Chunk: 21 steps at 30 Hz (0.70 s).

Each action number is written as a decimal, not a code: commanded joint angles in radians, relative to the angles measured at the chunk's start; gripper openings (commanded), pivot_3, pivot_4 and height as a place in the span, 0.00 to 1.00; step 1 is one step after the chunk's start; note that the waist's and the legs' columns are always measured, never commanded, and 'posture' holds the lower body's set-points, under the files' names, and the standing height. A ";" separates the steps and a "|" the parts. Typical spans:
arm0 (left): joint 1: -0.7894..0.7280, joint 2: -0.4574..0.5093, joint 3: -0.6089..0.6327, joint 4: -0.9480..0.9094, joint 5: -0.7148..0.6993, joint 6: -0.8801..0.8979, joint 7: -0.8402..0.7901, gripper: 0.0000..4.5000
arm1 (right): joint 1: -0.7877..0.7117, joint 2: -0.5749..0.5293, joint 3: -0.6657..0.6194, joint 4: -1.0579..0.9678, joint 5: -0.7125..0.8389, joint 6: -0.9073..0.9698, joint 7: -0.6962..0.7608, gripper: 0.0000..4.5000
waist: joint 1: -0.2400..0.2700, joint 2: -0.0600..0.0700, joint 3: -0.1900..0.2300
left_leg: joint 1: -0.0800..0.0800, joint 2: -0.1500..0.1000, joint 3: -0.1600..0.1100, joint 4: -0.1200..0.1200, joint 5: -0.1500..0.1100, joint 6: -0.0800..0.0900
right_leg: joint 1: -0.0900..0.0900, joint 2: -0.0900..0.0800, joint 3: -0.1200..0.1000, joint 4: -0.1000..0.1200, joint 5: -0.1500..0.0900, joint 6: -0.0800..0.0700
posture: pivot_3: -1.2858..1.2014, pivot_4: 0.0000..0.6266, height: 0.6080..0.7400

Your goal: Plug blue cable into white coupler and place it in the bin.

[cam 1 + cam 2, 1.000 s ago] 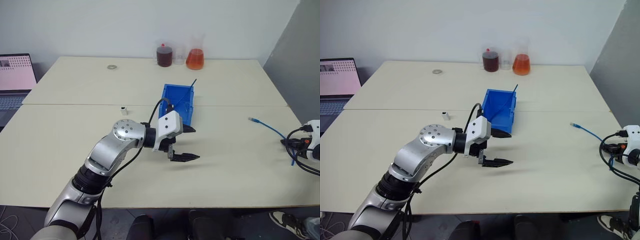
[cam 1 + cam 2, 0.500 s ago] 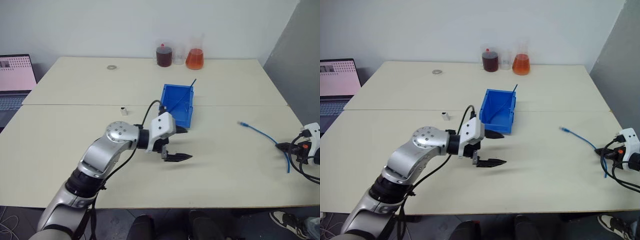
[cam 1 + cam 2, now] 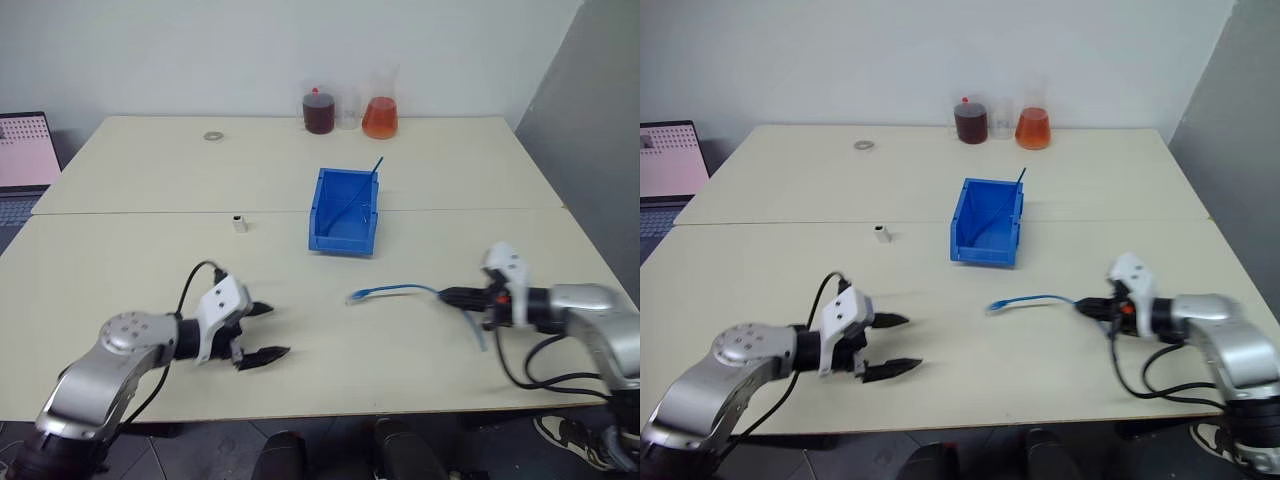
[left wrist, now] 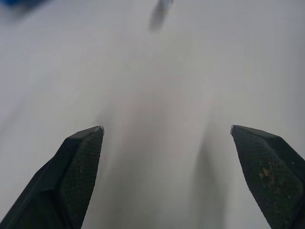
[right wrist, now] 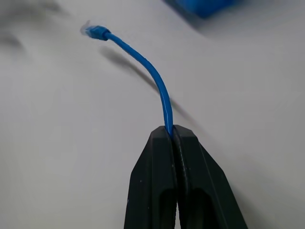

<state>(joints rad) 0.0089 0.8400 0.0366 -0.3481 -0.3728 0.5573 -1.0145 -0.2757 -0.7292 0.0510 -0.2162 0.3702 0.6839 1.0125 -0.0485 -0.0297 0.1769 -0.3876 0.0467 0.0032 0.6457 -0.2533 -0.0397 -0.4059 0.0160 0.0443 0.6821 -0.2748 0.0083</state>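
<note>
Blue cable (image 3: 400, 291) is pinched between the pressed-together fingers of the right tool (image 3: 448, 295), which hangs low over the cream worktop (image 3: 300, 180) on the right side. From the fingertips the cable arcs out to the left, and its free end with a small plug lies near the middle of the worktop, in front of the bin (image 3: 345, 211); a short tail of the cable drops behind the tool toward the worktop. The right wrist view shows the two black fingers (image 5: 162, 191) closed tight on the cable, which curves away above the surface. The bin stands beyond the cable, near the seam between the two worktop halves, with a straight dark-blue strand (image 3: 365, 184) leaning in it and sticking out over its far right corner. The coupler (image 3: 239, 223) stands alone on the worktop, left of the bin and well apart from it. The left tool (image 3: 265, 331) hovers at the near left, its fingers spread wide and holding nothing, well apart from the coupler. At the far edge stand a dark-red jar (image 3: 318, 111) and an orange flask (image 3: 380, 117), with a small grey ring (image 3: 212, 135) farther left. A laptop (image 3: 25, 150) sits off the left edge.
</note>
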 commanded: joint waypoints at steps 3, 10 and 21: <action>0.079 0.017 0.097 0.024 0.016 -0.077 0.020 1.00 | -0.086 0.079 0.123 0.001 -0.054 -0.038 -0.036 0.01 | 0.017 0.000 0.000 | -0.001 0.000 0.001 0.001 0.000 0.000 | 0.000 0.000 -0.001 0.000 0.000 0.000 | 0.52 0.24 1.00; 0.103 0.007 0.119 0.073 0.021 -0.124 0.027 1.00 | -0.141 0.142 0.197 0.087 -0.111 -0.074 -0.064 0.01 | 0.022 0.000 0.000 | -0.004 -0.001 0.001 0.001 0.000 0.000 | -0.001 -0.002 -0.002 -0.002 0.000 0.000 | 0.52 0.24 1.00; 0.069 -0.011 0.086 0.092 0.025 -0.130 0.037 1.00 | -0.154 0.204 0.204 0.091 -0.118 -0.040 -0.112 0.17 | 0.019 0.000 0.000 | -0.004 0.000 0.001 0.001 0.000 0.000 | -0.002 -0.001 -0.003 -0.001 0.000 -0.001 | 0.52 0.24 1.00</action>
<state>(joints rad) 0.0960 0.8312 0.1205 -0.2572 -0.3498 0.4439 -0.9809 -0.4131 -0.5271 0.2611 -0.0874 0.2471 0.6351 0.9086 -0.0294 -0.0301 0.1768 -0.3916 0.0466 0.0042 0.6464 -0.2534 -0.0395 -0.4075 0.0147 0.0413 0.6814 -0.2749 0.0077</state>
